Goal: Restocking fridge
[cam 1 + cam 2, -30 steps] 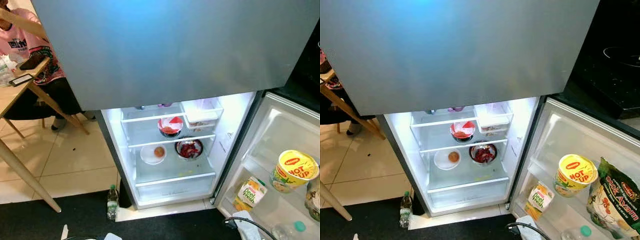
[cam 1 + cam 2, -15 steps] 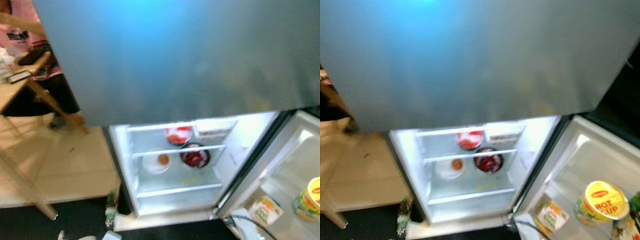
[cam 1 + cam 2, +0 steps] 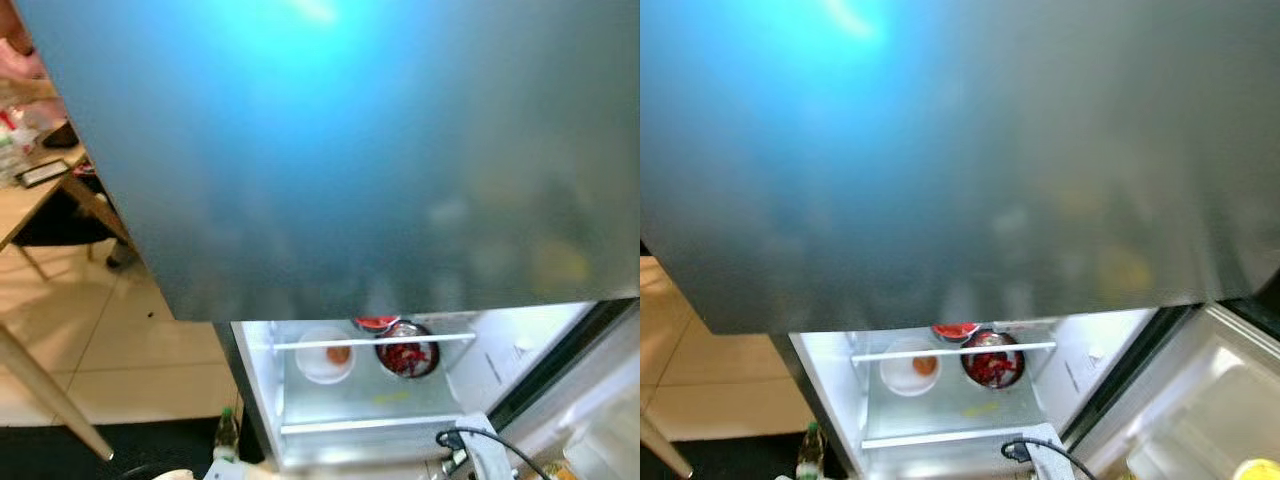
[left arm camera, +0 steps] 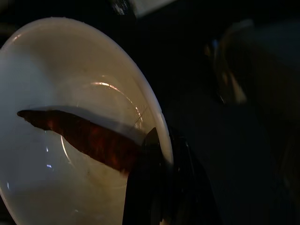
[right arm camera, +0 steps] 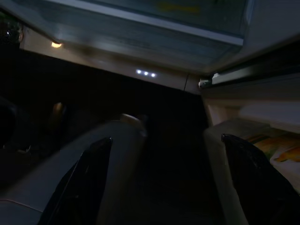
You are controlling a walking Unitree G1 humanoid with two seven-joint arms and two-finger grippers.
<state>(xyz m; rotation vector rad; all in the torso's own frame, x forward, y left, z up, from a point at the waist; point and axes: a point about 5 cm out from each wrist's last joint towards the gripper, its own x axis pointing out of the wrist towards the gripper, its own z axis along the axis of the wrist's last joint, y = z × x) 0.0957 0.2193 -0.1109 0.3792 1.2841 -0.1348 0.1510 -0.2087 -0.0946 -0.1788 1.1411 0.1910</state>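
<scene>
Carrying step: my left end effector [image 4: 157,187] is clamped on the white ceramic bowl's [image 4: 56,154] rim; right end effector [image 5: 164,178] spread apart, empty. Next I need to bend toward the lit fridge shelf [image 3: 370,342].

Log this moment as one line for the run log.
left gripper: shut on white bowl rim, reddish piece inside | right gripper: open, idle near fridge base | fridge: lower door open

Plate [image 3: 326,357] left of bowl [image 3: 406,357] on fridge shelf [image 3: 370,342]; bottle [image 3: 226,434] on floor, left of fridge; table [image 3: 30,195] far left.
</scene>
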